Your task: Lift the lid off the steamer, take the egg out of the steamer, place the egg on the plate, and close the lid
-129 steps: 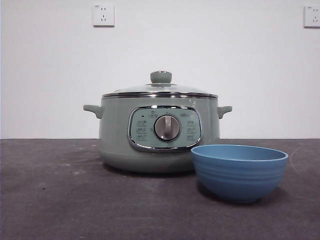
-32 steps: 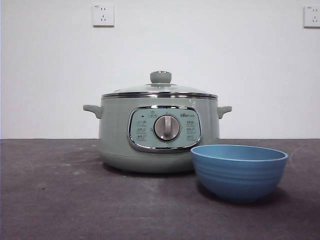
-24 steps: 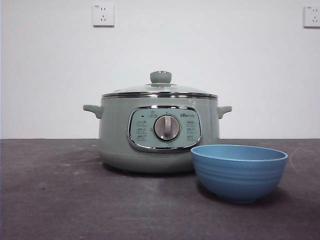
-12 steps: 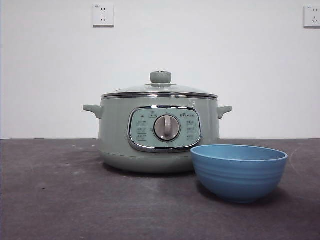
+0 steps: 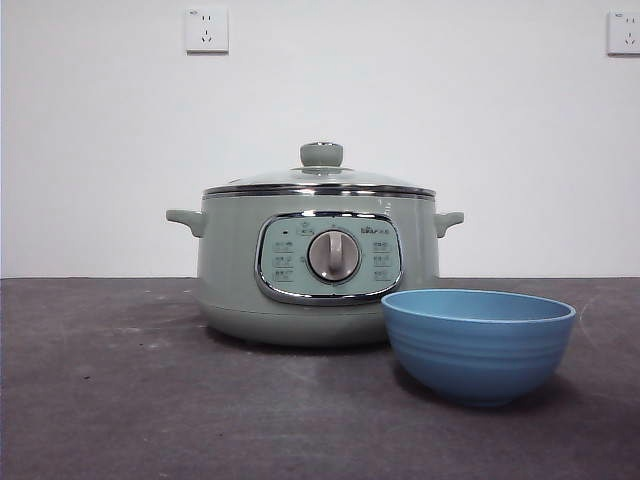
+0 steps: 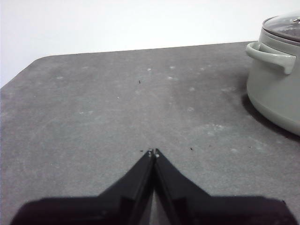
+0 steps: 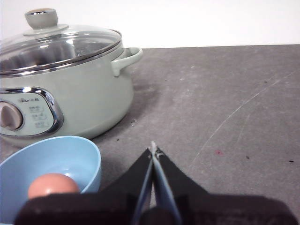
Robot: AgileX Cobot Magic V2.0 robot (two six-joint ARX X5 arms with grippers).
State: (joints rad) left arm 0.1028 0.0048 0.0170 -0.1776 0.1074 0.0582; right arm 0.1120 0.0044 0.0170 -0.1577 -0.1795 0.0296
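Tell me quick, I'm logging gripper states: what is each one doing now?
Left gripper: shut, holding nothing, over the bare table.
Right gripper: shut, holding nothing, beside the plate.

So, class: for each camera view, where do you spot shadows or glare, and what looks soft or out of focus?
Front view: soft shadows lie under the steamer and the plate, with bright highlights on the chrome rim. Right wrist view: white glare streaks the lid; the egg looks blurred. Left wrist view: a dark shadow hugs the steamer's base; the left end effector is a featureless black.
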